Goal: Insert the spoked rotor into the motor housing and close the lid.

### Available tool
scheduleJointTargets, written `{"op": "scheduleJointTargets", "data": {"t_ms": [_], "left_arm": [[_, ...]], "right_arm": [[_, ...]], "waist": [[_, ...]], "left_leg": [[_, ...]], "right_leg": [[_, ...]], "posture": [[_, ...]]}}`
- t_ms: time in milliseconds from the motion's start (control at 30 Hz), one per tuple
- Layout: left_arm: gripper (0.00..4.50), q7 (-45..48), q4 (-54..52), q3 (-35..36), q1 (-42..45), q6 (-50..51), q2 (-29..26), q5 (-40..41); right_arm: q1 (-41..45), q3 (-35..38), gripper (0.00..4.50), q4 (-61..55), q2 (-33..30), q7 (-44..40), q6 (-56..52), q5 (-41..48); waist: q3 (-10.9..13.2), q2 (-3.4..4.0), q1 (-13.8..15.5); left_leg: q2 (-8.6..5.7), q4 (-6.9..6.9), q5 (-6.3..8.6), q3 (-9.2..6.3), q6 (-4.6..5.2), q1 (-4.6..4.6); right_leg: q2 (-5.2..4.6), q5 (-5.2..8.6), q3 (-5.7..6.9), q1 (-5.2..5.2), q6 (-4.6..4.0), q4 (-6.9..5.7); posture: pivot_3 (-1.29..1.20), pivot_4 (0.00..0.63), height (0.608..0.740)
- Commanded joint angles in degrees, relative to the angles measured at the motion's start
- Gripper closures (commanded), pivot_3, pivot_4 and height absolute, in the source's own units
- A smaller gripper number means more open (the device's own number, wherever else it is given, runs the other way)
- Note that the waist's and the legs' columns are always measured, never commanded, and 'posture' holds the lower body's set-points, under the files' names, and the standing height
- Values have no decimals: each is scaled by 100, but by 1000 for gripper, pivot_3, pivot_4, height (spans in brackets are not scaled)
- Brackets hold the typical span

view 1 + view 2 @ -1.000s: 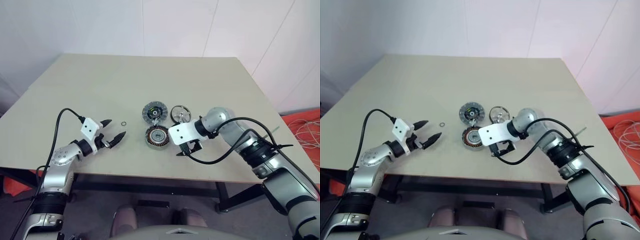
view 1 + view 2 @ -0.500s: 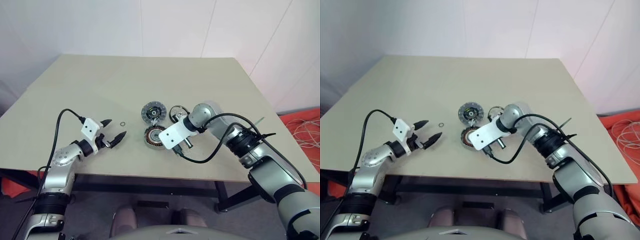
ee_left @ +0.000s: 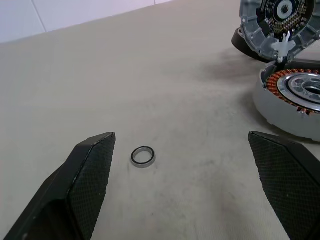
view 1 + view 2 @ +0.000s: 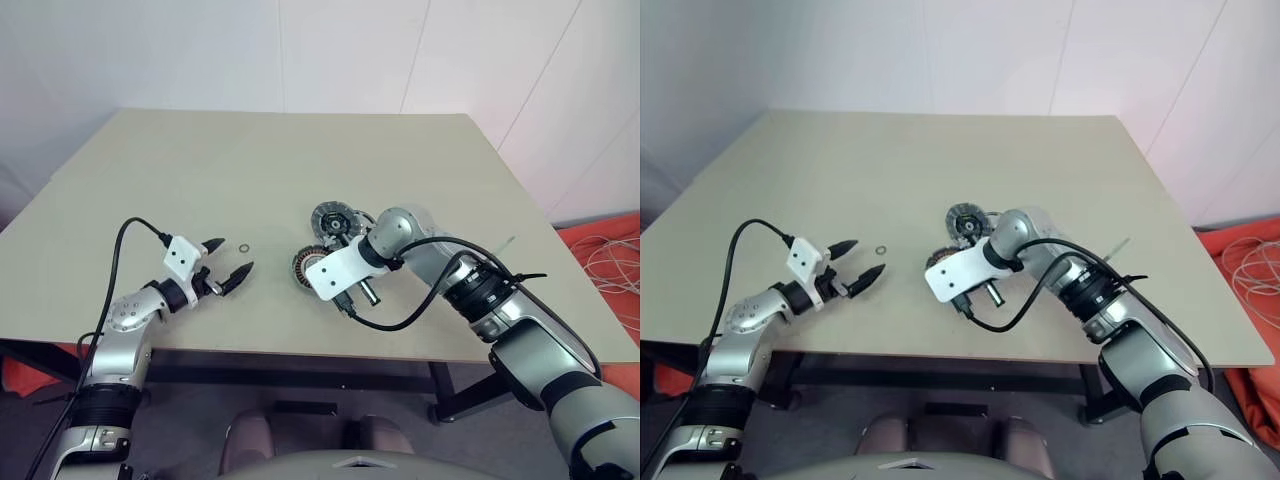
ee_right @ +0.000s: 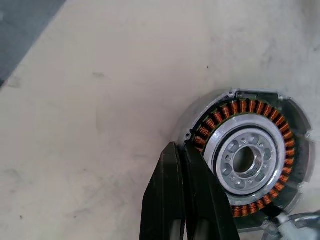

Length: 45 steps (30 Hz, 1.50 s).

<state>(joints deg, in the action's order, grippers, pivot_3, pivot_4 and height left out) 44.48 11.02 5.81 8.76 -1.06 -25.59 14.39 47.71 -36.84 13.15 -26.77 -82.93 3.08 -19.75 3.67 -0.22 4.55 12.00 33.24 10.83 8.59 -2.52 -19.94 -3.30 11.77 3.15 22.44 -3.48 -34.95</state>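
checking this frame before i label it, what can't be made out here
- Spoked rotor: in the eye views the right arm covers where it would lie; the left wrist view shows just a dark edge behind the lid.
- Motor housing: half hidden by the right gripper in the eye views, cut by the frame edge in the left wrist view.
- Small ring: too small to identify.
- Left gripper: open, nothing hidden.

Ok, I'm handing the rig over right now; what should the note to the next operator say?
Left gripper: jaws open, empty, over the table by a small loose ring.
Right gripper: jaws shut, empty, tips at the motor housing rim; contact unclear.
Housing flat on the table, windings exposed, nothing inserted.
Lid just beyond it, apparently tilted.
Spoked rotor behind the lid, mostly hidden.
Done: nothing.
Left: insert rotor, close lid.
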Motion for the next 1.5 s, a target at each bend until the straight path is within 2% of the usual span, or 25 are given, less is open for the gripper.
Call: {"op": "scheduleJointTargets", "data": {"t_ms": [33,500,767,900,1000,1167,1267,1333,1500], "left_arm": [[0,-2,-53,3,114,-120,-12,13],[0,-55,-132,-1,126,-50,-3,15],[0,-78,-145,-20,191,-15,7,14],[0,-87,-259,-35,173,347,3,109],[0,-110,-371,-17,161,648,6,191],[0,-235,-572,48,179,1297,6,390],[0,-511,-791,99,269,2584,-86,654],[0,-572,-931,233,320,3016,-64,920],[0,-649,-1041,271,336,3118,-115,920]], "right_arm": [[124,17,4457,-363,-8,-217,284,273],[305,-152,4457,47,-62,-361,1257,205],[610,-260,4457,671,-211,-331,2368,64],[701,-124,4457,764,-81,-382,2093,206],[715,-79,3858,680,-28,-451,1815,289],[676,-52,2148,372,-22,-587,1388,442],[656,72,1140,103,-45,-564,1153,606],[628,227,542,-155,-151,-647,829,827],[513,808,542,-630,-543,-629,-128,1397]], "waist": [[0,0,0],[0,0,-10],[0,0,-10],[0,0,-16],[0,0,-26],[0,0,-24],[0,0,-27],[1,0,-28],[1,0,2]], "left_leg": [[0,0,0,0,0,0],[0,0,0,0,0,0],[0,6,0,0,0,0],[0,10,0,0,0,1],[0,10,0,0,0,2],[-1,12,0,0,0,0],[2,12,0,0,0,1],[0,13,-1,0,0,-1],[-3,19,0,-2,0,1]], "right_leg": [[0,0,0,0,0,0],[0,0,0,1,-1,-1],[0,0,0,-2,-1,-2],[0,-1,0,-2,-2,-8],[0,-1,0,0,-2,-14],[-1,-1,0,0,-2,-14],[0,0,0,2,-4,-17],[0,1,0,7,-6,-25],[-1,3,0,0,-6,-24]], "posture": [[0,0,740],[0,0,740],[0,0,740],[0,0,740],[0,0,740],[0,0,740],[0,0,740],[0,0,740],[0,0,740]]}}
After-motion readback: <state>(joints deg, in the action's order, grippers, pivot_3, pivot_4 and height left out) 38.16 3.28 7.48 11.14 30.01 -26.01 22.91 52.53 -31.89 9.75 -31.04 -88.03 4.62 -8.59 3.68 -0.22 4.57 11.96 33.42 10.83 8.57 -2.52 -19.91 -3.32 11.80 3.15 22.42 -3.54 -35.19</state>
